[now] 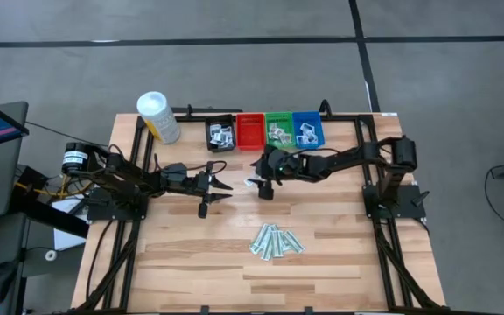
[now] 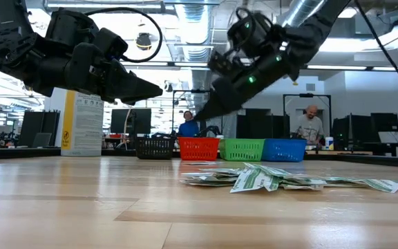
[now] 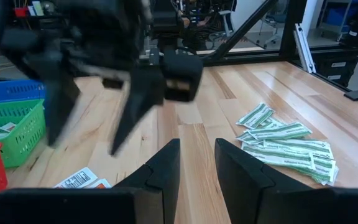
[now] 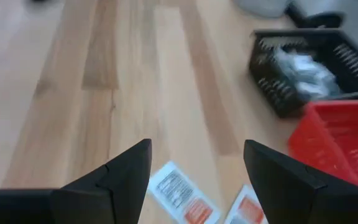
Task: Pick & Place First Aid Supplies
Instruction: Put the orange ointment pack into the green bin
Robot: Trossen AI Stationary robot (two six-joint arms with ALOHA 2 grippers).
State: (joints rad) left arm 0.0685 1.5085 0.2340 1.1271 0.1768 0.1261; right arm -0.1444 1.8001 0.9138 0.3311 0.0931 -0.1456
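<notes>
packets lay waiting under my right gripper [image 1: 267, 187], nothing held by either hand.
my right fingers [image 4: 120, 171] stood wide apart above two white packets [image 4: 180, 192] with red print on the table [image 1: 322, 262], near the red bin [image 1: 249, 131] and black bin [image 1: 220, 134]. my left gripper [image 1: 218, 185] hung just beside, its fingers [image 3: 166, 163] a narrow gap apart and empty. the pale-green strips [image 1: 275, 241] sat heaped nearer the table's front edge, well apart from both hands. i judged the risk to be this: the packets were flat, so closing from above could skid them or pinch both at once, and my two arms were near enough to knock together.
</notes>
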